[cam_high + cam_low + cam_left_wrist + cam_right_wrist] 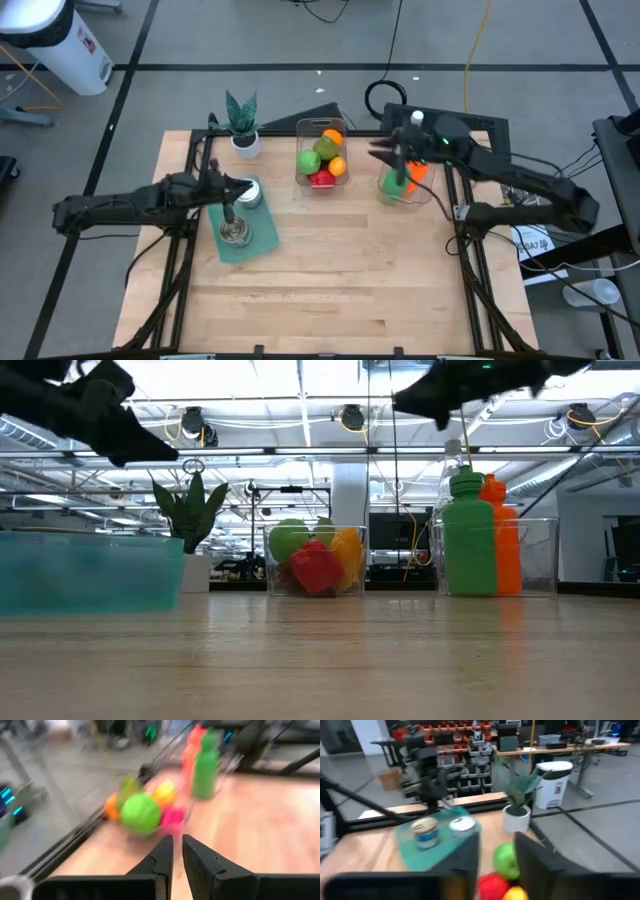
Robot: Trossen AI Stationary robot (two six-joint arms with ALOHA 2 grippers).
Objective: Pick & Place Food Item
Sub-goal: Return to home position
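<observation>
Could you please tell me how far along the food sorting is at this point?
Sorting looks done: fruit sits in the left transparent bin, cans in the blue bin, bottles in the right transparent bin. Nothing is in hand; the left pincer hovers over the blue bin, the right pincer over the bottles, open. Left to do: both arms likely pull back to rest.

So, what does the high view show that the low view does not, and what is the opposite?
Only the high view shows the round metal cans in the flat teal bin, and that the left hand hangs over them, the right hand beside the clear plastic fruit bin. Only the low view shows the room's ceiling lights. Both show that teal bin, the fruit bin, the small potted plant, the green plastic bottle and the orange one.
</observation>
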